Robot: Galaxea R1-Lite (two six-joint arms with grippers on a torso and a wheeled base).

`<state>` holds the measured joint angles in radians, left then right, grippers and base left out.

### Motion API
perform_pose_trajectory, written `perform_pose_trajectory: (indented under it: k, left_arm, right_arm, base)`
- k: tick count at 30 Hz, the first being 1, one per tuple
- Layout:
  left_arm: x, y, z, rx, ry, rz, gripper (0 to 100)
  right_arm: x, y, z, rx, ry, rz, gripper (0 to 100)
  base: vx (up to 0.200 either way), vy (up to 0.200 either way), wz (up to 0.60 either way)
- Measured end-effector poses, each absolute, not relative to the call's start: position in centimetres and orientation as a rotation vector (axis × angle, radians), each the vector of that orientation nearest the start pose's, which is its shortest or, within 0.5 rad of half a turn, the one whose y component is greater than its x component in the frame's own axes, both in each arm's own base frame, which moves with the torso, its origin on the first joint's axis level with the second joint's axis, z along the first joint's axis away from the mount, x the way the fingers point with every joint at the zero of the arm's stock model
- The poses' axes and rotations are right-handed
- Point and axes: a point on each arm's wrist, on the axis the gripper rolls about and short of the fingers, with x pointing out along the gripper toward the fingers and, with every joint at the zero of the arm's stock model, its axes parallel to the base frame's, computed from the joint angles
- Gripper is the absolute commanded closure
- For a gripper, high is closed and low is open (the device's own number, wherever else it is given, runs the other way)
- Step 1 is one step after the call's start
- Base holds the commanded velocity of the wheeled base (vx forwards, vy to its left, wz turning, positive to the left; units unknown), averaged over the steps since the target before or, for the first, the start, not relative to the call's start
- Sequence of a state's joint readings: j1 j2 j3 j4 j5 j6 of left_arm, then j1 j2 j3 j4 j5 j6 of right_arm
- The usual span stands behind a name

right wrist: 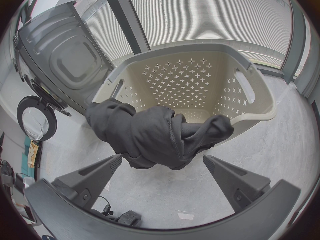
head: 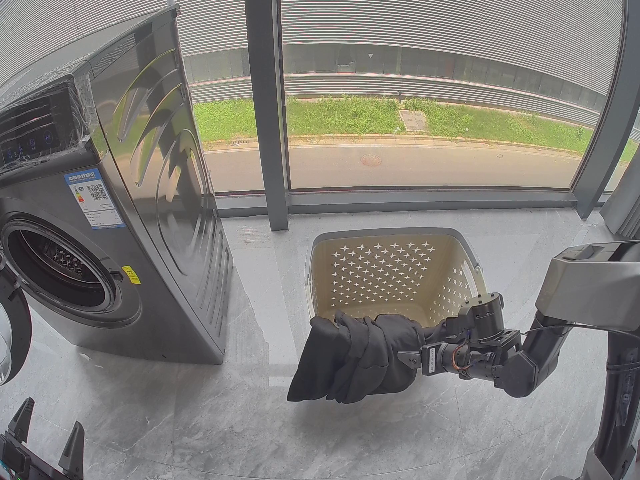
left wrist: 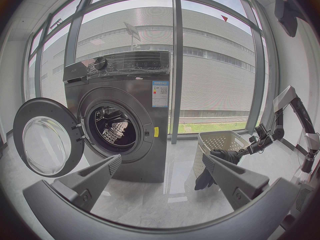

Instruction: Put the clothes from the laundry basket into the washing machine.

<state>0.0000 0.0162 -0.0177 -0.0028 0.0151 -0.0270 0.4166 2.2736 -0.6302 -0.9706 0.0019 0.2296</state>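
Currently the crumpled black fabric garment (head: 360, 358) is hanging over the near rim of the cream perforated plastic laundry basket (head: 393, 237), just below the centre of the head view. Most of its bulk is drooping outside toward the grey marble floor (head: 233, 421) and one end is trailing back inside, probably because it is partway out of the basket on its way to the machine. The right gripper (right wrist: 160, 158) is sitting close against the garment from the lower right of the head view. Its two fingers are spreading wide on either side of the bundle and not clamping it, so the cloth appears to be resting on the rim by its own weight. The garment is looking thick, soft and bunched into folds, with a stitched hem showing, so it is likely to sag when lifted. The dark grey front-loading washing machine (head: 160, 235) is standing at the left of the head view, its round glass door (left wrist: 46, 137) swung wide so the drum is ready for clothes. The left gripper (left wrist: 161, 155) is waiting low in the lower left corner, fingers apart with nothing between them.
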Motion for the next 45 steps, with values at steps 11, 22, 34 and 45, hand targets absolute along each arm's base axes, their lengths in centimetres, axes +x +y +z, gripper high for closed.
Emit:
perform_pose_trajectory:
  k: [11, 22, 34, 45]
  left_arm:
    - [-2.3, 0.0, 8.1, -0.027, -0.004, 0.015, 0]
    - [-2.3, 0.0, 8.1, -0.027, -0.004, 0.015, 0]
    - [-2.3, 0.0, 8.1, -0.027, -0.004, 0.015, 0]
    - [-2.3, 0.0, 8.1, -0.029, -0.004, 0.015, 0]
  right_arm:
    - [34.0, 13.0, -3.0, 0.071, 0.729, 0.233, 0]
    - [35.5, 13.4, -4.0, 0.076, 0.715, 0.227, 100]
    - [35.2, 13.8, -4.1, 0.073, 0.717, 0.240, 100]
    - [33.0, 14.5, -1.5, 0.074, 0.698, 0.288, 100]
  base:
    - [0.000, 0.000, 0.00]
    - [0.000, 0.000, 0.00]
    - [0.000, 0.000, 0.00]
    - [0.000, 0.000, 0.00]
